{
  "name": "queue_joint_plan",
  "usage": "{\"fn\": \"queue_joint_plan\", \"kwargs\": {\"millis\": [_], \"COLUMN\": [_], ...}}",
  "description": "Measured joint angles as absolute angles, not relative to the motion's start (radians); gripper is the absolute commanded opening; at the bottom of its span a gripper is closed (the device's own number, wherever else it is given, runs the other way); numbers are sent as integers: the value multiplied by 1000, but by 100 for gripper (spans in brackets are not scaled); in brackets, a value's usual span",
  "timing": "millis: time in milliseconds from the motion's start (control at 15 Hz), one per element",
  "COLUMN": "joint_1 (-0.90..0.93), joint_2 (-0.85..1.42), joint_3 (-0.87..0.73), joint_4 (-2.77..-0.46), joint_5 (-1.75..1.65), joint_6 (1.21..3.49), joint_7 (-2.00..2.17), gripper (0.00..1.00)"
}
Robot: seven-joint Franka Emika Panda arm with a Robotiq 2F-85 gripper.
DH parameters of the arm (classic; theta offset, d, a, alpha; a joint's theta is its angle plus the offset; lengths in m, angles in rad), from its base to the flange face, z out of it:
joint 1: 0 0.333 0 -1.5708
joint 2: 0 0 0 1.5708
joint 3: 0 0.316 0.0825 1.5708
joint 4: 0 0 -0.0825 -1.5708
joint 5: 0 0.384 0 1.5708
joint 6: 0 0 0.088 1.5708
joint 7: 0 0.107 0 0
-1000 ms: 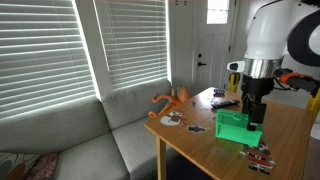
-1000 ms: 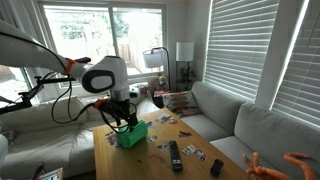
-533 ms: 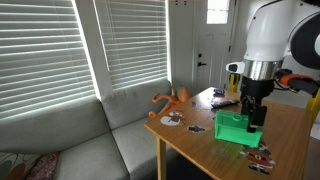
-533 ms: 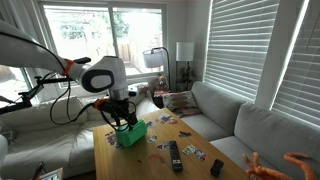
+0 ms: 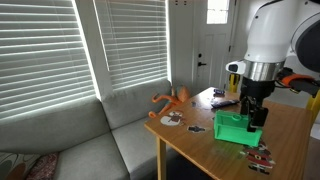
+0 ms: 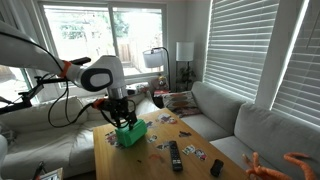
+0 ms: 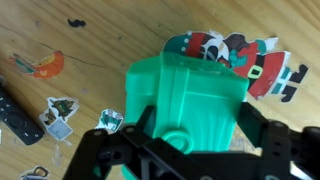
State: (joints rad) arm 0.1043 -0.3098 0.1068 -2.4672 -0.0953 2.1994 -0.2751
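On the wooden table (image 5: 290, 140), tool (image 7: 190, 120) starting to close on a green bin (image 7: 185, 85), contents out of sight.

- An exterior view sits near the corner of the counter (image 5: 200, 135), well above counter height. It faces the grey sofa (image 5: 90, 140) and the window blinds (image 5: 60, 50), with the arm (image 5: 265, 40) at 3 o'clock.
- An exterior view stands farther off and higher, at the far end. It looks along the counter (image 6: 160, 150) toward the bright windows (image 6: 80, 35), with the arm (image 6: 100, 75) at 9 o'clock.
- Both exterior views share the counter, arm, sofa, green box (image 5: 235, 125) and orange toy (image 5: 172, 100).
- The wrist view looks steeply down from very close. The green box fills the centre and the pincer (image 7: 190, 130) enters from 6 o'clock.
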Motion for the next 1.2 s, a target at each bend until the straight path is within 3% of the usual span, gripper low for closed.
{"fn": "queue_joint_plan", "kwargs": {"millis": [67, 200, 800, 1200], "joint_1": [105, 106, 108, 89], "joint_2": [-315, -321, -322, -322], "joint_3": [107, 109, 121, 132], "joint_4": [-2467, -2468, -2478, -2513], "joint_5": [-105, -122, -195, -421], "joint_6": [2200, 2202, 2219, 2317], "joint_7": [-271, -266, -240, -147], "gripper": [58, 56, 56, 56]}}
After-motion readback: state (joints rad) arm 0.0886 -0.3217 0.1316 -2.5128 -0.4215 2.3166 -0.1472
